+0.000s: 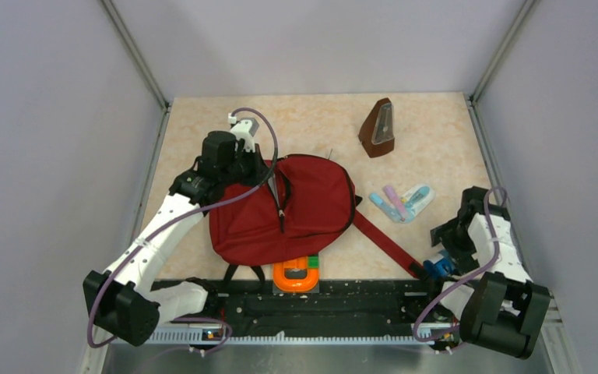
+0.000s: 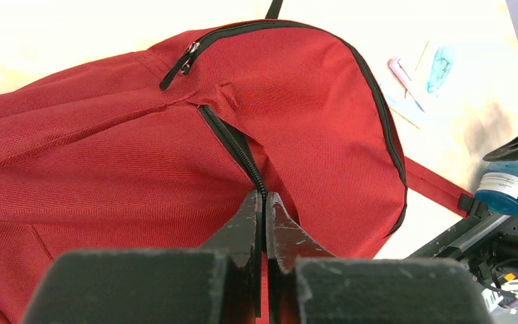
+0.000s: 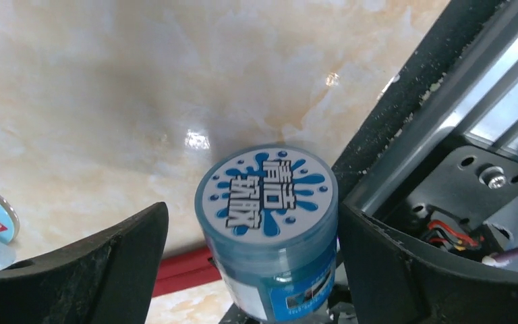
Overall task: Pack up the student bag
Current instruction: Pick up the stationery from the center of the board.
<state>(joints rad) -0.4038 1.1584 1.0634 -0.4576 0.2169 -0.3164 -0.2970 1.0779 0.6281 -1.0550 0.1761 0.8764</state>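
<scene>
The left arm [image 1: 152, 241] reaches forward, left gripper [image 2: 264, 201] pinched shut; the right arm [image 1: 500, 248] is folded back, right gripper [image 3: 253, 223] spread wide.

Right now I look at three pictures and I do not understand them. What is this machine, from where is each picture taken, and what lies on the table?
It is a robot with two arms, each ending in a two-finger gripper. One picture looks down from above; the other two come from cameras on the wrists. On the table lie a dark-red backpack, a brown metronome, some pens and an orange horseshoe-shaped piece. The left gripper is shut on the backpack's zipper. The right gripper is open around a small blue jar, not squeezing it.
</scene>
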